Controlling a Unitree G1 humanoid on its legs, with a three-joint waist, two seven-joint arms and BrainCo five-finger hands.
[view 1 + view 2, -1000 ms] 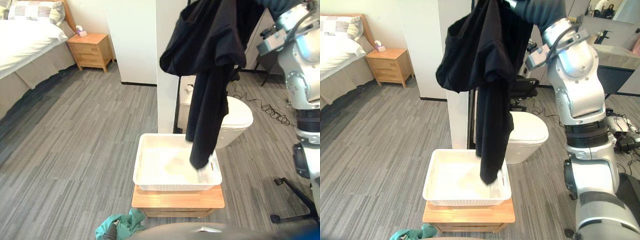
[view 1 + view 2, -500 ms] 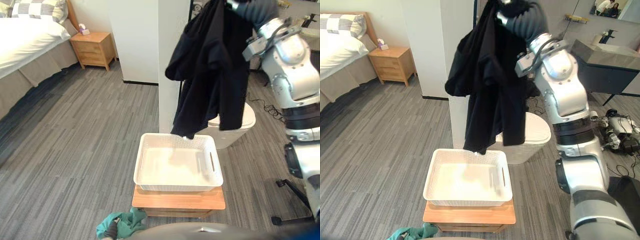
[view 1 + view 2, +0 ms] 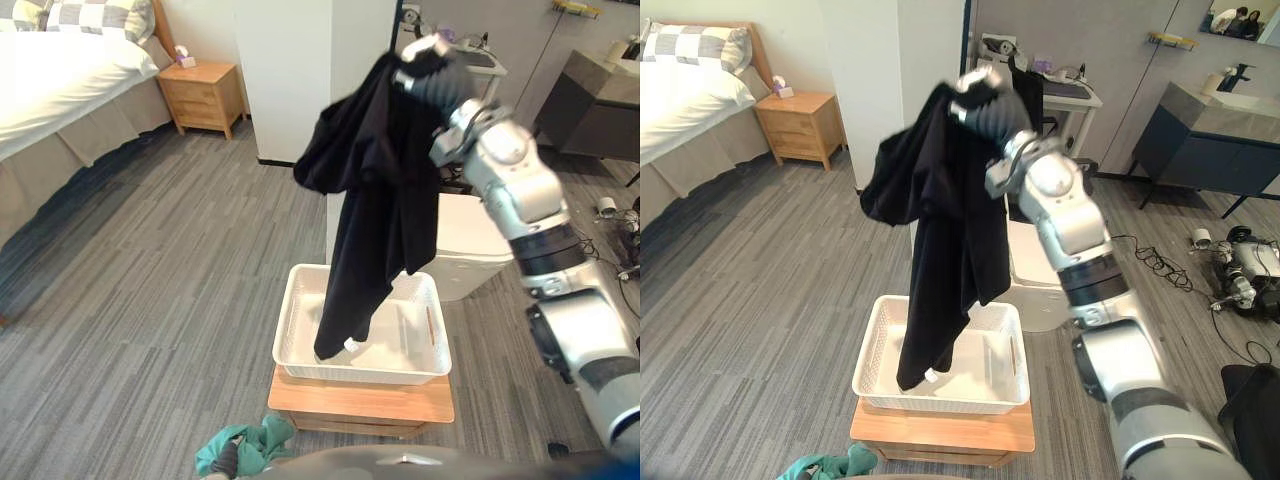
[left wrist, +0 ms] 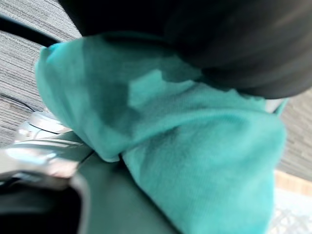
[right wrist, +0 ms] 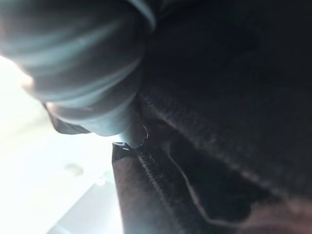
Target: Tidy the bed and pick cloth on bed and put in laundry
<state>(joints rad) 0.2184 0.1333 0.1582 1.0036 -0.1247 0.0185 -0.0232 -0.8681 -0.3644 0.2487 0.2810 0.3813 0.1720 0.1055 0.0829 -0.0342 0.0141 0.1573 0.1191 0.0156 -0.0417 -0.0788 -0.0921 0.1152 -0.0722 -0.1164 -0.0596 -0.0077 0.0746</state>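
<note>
**Black garment lowered into basket: condition at present moment**

Item 1. The right hand (image 3: 423, 60) is raised high over the far side of the white basket (image 3: 292, 322). It is closed round a bunched fold of the black garment (image 3: 378, 200), which is hung from it at full length.

Item 2. The garment's lower end is now found inside the basket, toward its near left part. Half a second earlier the hem was hung at the basket's far rim, above it and not inside. The whole view is shifted since then, so a move of the camera is recorded as well.

Item 3. The basket is set on a low wooden stand (image 3: 360, 402) on the grey floor (image 3: 150, 300), as before.

Item 4. The left hand (image 3: 227, 461) is seen near, at the lower left, draped with a teal cloth (image 4: 195, 146). The cloth is gripped. Its place is unchanged from the earlier frames.

Item 5. The bed (image 3: 50, 80) is placed far left, with a nightstand (image 3: 205, 95) beside it. A white pillar (image 3: 290, 80) and a white toilet (image 3: 475, 250) are placed beyond the basket.
</note>
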